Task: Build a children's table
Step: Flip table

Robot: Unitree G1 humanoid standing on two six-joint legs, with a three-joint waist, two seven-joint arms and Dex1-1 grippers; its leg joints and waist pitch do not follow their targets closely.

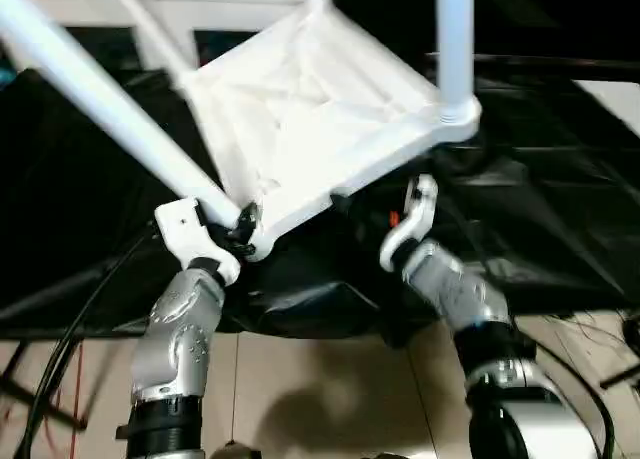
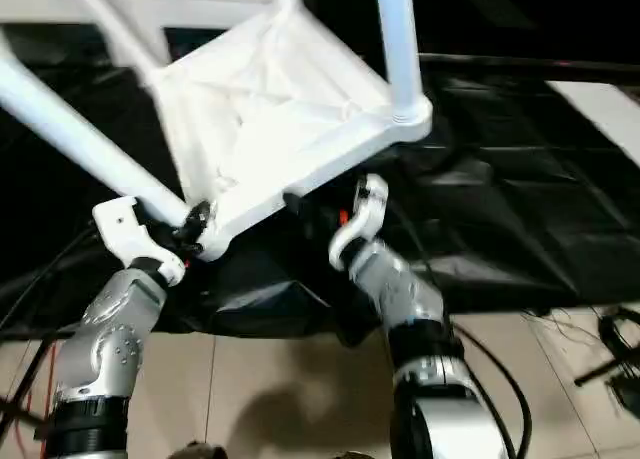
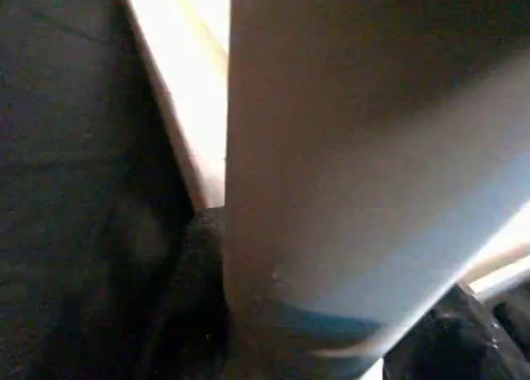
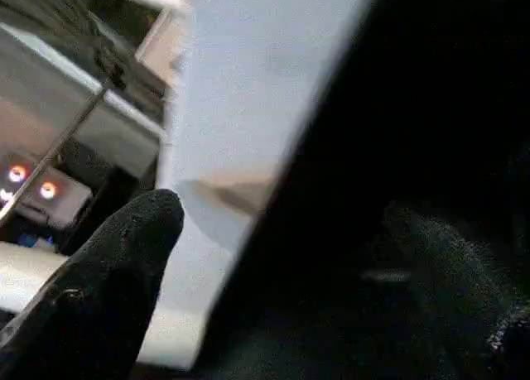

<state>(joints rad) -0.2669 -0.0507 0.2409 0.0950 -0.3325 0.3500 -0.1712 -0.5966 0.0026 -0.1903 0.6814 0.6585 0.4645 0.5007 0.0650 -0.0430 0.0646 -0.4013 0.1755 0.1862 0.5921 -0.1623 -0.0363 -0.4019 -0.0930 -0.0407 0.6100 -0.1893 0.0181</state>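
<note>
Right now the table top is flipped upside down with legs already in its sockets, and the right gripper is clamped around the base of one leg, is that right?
Not quite: it is the left gripper that grips the base of a leg, as the left eye view shows. The right gripper stands open under the edge of the table top, holding nothing. The rest is right: the top is underside up with legs fitted.

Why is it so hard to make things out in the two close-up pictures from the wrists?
In the left wrist view, a white leg stands so near the lens that it is soft and partly shaded. In the right wrist view, a black fingertip and dark cloth loom out of focus. The left eye view is clearer, though the tabletop glares bright white.
</note>
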